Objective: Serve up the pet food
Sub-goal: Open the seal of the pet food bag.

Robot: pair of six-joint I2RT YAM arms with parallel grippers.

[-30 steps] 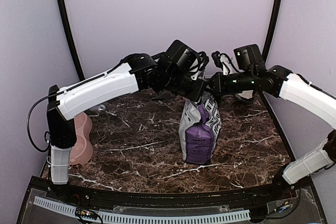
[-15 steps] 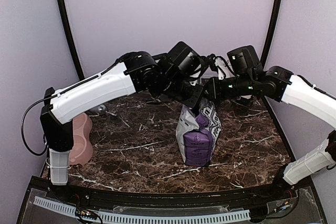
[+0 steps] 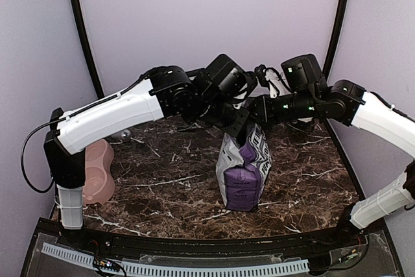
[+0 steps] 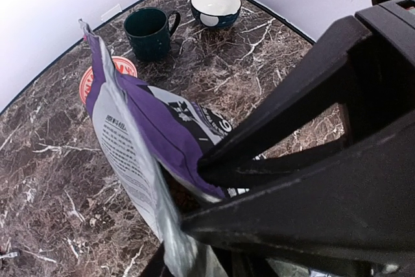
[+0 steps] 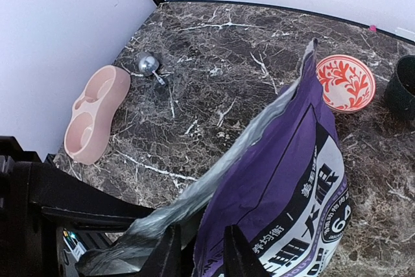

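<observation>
Change: in the last second the bag (image 3: 241, 176) has slid left and toward the near edge of the bench (image 3: 162, 186), and both arms have followed its top.
Bag now: it stands on its base with the top leaning, and its mouth is parted into a silver lip and a purple lip.
Left gripper (image 3: 241, 131): its fingers sit either side of the mouth's edge. We cannot tell whether they are pinching it.
Right gripper (image 5: 201, 251): the purple lip runs between its fingers, and again we cannot tell if it is clamped.
Pet food (image 4: 183, 197): only a dim brownish patch shows inside the mouth, so we judge it is all in the bag.
Pink double bowl (image 5: 91, 115): it lies by the left wall, well apart from the bag.
Meaning: the bag is nearer the bowl, but nothing has been served yet.
</observation>
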